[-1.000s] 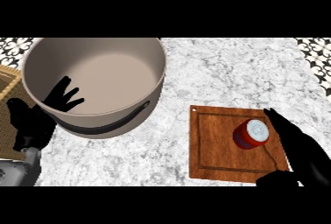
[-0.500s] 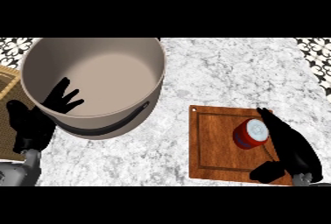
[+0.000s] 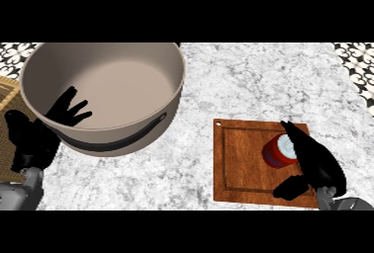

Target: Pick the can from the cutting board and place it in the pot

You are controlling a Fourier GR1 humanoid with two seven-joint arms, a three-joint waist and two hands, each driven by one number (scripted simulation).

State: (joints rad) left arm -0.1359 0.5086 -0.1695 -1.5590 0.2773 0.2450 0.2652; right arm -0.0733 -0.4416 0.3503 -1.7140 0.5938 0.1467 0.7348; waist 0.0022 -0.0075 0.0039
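Your right hand, fingers spread, seems to touch the can on the cutting board; nothing lifted, pot waiting.

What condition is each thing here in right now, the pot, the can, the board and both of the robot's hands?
Large beige round pot: upright, nothing inside.
Small red can with pale lid: upright on the board, not lifted.
Brown wooden cutting board: flat on the marble counter, carrying the can.
Right robot hand: open, fingers straight beside the can, thumb apart.
Left robot hand: open, resting by the pot's wall.
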